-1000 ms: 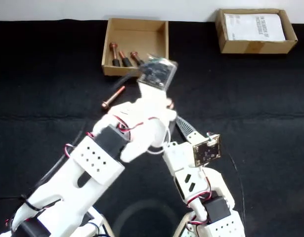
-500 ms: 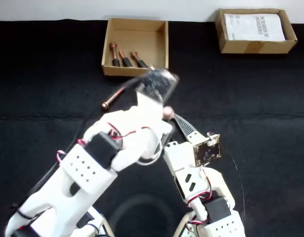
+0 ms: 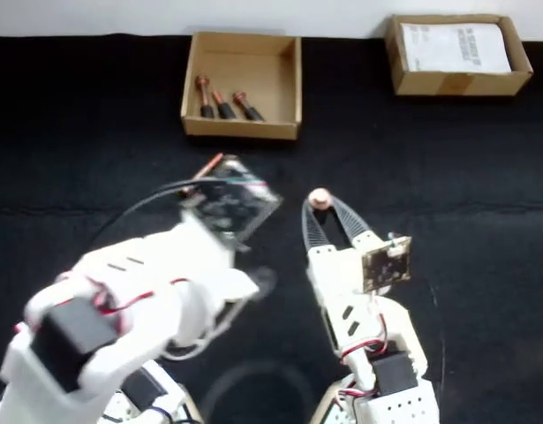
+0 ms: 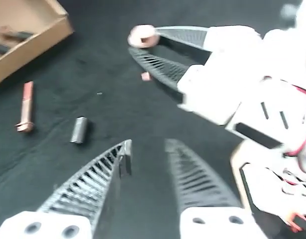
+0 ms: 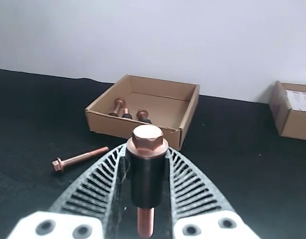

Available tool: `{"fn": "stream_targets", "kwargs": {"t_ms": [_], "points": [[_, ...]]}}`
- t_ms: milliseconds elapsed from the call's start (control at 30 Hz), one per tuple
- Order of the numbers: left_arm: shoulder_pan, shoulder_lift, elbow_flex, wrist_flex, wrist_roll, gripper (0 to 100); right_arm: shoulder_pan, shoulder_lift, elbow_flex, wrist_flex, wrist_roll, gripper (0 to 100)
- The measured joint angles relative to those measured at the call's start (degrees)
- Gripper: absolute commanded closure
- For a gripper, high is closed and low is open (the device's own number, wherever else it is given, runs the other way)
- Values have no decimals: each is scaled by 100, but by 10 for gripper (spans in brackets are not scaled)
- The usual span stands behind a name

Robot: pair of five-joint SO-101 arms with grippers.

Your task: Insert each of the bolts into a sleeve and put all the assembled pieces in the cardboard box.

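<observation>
Your right gripper (image 5: 147, 154) pinches the black sleeve (image 5: 147, 181) with its copper bolt (image 5: 149, 139) upright, well short of the cardboard box (image 5: 128, 130). Both look rigid, smooth and likely slippery, so grip mid-sleeve. Your left gripper (image 4: 149, 145) hangs spread near a loose sleeve (image 4: 79, 130) and loose bolt (image 4: 25, 110) on the black cloth (image 3: 448, 159), with a white wall (image 5: 143, 40) behind.

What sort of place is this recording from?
Probably a lab workbench for robot assembly trials: black-covered table, cardboard box with assembled pieces, right end effector gripping a sleeved bolt.
</observation>
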Motion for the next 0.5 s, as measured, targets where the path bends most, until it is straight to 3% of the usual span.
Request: {"fn": "stream_targets", "kwargs": {"t_ms": [133, 300, 500], "points": [[-879, -598, 211, 0, -53, 980, 26, 466, -457, 220, 132, 991], [-1820, -1380, 791, -44, -53, 980, 35, 2180, -1837, 264, 246, 991], [-3024, -2558, 2198, -1055, -53, 980, 53, 4730, -3991, 343, 246, 991]]}}
